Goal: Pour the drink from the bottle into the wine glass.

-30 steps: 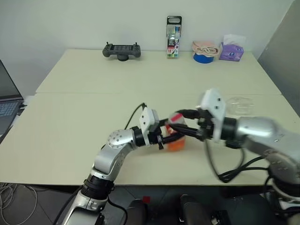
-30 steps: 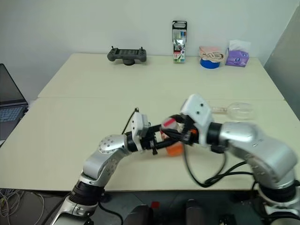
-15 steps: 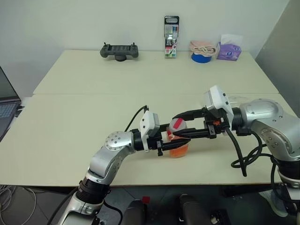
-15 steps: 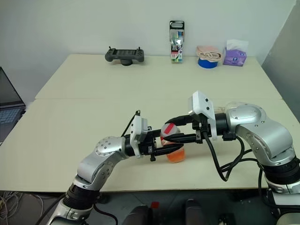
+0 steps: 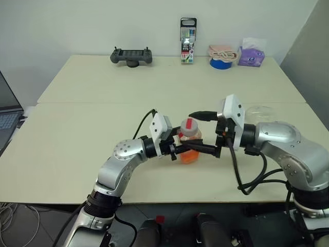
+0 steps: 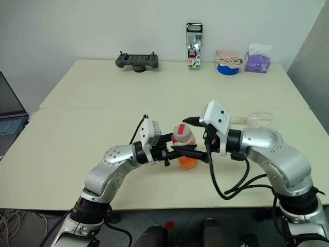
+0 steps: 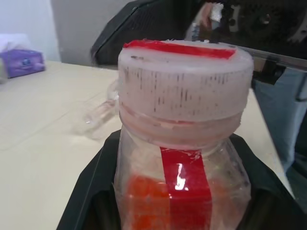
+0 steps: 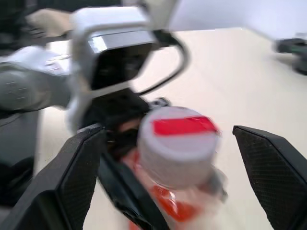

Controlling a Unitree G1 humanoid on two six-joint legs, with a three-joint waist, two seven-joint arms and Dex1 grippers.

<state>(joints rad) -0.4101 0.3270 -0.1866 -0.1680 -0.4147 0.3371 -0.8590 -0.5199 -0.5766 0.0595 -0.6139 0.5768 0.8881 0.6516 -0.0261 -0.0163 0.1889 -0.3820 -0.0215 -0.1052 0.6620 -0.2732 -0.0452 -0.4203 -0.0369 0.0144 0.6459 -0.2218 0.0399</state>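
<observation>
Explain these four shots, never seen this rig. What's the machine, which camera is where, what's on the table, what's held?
It is a two-armed humanoid robot, each arm ending in a two-fingered black gripper. Two pictures come from a stereo camera on its head, looking down over the arms. The other two come from cameras on each wrist, looking along that gripper's fingers.

The left gripper is shut on the bottle, a small clear one with orange drink inside and its cap on. The right gripper is open, one finger on either side of the cap.

The wine glass lies on its side on the table, behind the right arm. Along the far edge are a controller, a marker pack, a blue roll with a folded cloth on top and a tissue pack. A laptop sits beside the table.
</observation>
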